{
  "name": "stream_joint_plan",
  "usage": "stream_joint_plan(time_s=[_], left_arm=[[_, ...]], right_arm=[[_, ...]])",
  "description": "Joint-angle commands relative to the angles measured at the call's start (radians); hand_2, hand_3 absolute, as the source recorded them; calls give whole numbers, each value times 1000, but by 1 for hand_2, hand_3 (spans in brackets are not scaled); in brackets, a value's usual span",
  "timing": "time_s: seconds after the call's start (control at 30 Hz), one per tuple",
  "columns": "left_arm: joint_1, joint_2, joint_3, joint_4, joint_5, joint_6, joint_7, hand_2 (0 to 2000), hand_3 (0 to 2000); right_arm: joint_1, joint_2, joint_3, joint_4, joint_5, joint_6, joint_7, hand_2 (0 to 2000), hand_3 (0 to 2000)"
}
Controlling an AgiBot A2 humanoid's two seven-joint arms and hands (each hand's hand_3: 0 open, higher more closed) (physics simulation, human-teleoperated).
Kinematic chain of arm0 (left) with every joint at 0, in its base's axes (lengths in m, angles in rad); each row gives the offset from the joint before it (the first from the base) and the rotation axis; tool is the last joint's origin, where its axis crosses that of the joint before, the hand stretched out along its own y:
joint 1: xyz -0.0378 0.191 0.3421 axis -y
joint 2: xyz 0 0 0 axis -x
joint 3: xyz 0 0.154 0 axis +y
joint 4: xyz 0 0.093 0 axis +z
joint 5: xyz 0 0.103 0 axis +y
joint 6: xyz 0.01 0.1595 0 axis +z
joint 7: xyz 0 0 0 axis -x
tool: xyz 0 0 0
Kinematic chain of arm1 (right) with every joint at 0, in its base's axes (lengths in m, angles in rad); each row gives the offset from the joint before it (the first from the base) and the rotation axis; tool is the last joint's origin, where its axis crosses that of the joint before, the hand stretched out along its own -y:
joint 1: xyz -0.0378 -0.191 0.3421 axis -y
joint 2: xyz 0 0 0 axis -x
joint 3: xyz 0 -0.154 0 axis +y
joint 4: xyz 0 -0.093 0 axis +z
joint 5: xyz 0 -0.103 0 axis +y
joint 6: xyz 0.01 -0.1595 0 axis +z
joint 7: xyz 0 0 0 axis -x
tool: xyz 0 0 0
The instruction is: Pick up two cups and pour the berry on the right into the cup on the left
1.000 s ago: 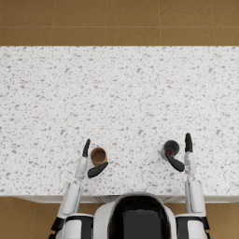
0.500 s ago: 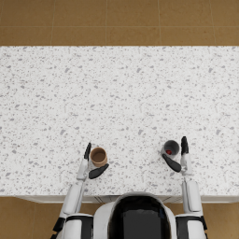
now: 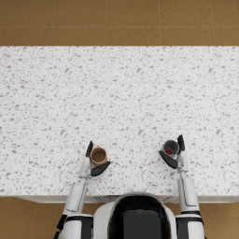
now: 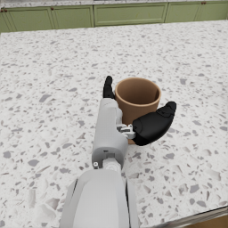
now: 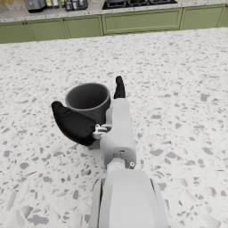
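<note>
From the head view, a speckled counter [image 3: 121,102] spans the full width, its far edge meeting brown floor tiles and its near edge running just past the robot's forearms. The brown cup [image 3: 98,156] stands near the near edge, left of centre, with the left hand [image 3: 94,161] around it: fingers on its left side, thumb on its near right. The grey cup [image 3: 171,148] stands near the near edge on the right, a red berry [image 3: 168,152] visible inside. The right hand [image 3: 174,151] brackets it, fingers on its right side, thumb to its near left. The two cups are well apart, with bare counter between them and a broad stretch of bare counter beyond both.

In the left wrist view, the brown cup [image 4: 137,101] sits upright on the counter, its inner wall visible. The left hand [image 4: 133,116] cups it, thumb pressed to the wall and fingers on the left side. Green cabinets [image 4: 111,14] line the background past the counter's far edge.

In the right wrist view, the grey cup [image 5: 88,102] stands upright on the counter, the right hand [image 5: 95,113] open around it, thumb on its wall. Neither cup is lifted off the surface.
</note>
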Motion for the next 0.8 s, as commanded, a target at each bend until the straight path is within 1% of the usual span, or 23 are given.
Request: stream_joint_plan(time_s=[0.03, 0.13, 0.23, 0.33, 0.37, 0.4, 0.43, 0.47, 0.5, 0.57, 0.63, 0.7, 0.8], left_arm=[[18, 10, 1, 26, 0, 0, 0, 0, 0], [18, 15, -2, 30, 0, 0, 0, 0, 0], [28, 26, 6, 43, 0, 0, 0, 0, 0], [33, 33, 10, 42, 0, 0, 0, 0, 0], [33, 35, 9, 42, 0, 0, 0, 1361, 327], [33, 37, 10, 50, 0, -15, 0, 2000, 653], [33, 38, 8, 50, 0, -27, 0, 2000, 980], [28, 38, 7, 30, 0, -31, 0, 2000, 1280], [28, 40, 9, 17, 0, -27, -2, 2000, 1280], [34, 47, 12, -19, 0, -25, -3, 2000, 1280], [33, 52, 24, -79, 0, -24, -4, 2000, 1280], [54, 70, 38, -132, 0, -28, -3, 2000, 1280], [103, 111, 99, -132, 0, -33, -3, 2000, 1280]], right_arm=[[16, -5, -3, -25, 0, 0, 0, 0, 0], [16, -10, -3, -28, 0, 9, 0, 0, 0], [35, -18, 13, -68, 0, 21, 1, 0, 0], [35, -23, 21, -57, 0, 17, 1, 0, 0], [36, -24, 18, -66, 0, 14, 1, 0, 0], [39, -26, 8, -67, 0, 13, 1, 1361, 327], [39, -28, 3, -68, 0, 23, 1, 2000, 653], [29, -28, 0, -44, 0, 35, 1, 2000, 980], [28, -30, -4, -32, 0, 35, 2, 2000, 1280], [32, -34, -4, -19, 0, 37, 5, 2000, 1280], [20, -36, 3, 54, 0, 34, 4, 2000, 1280], [24, -41, 6, 139, 0, 35, 4, 2000, 1280], [58, -55, 40, 226, 0, 47, 3, 2000, 1280]])
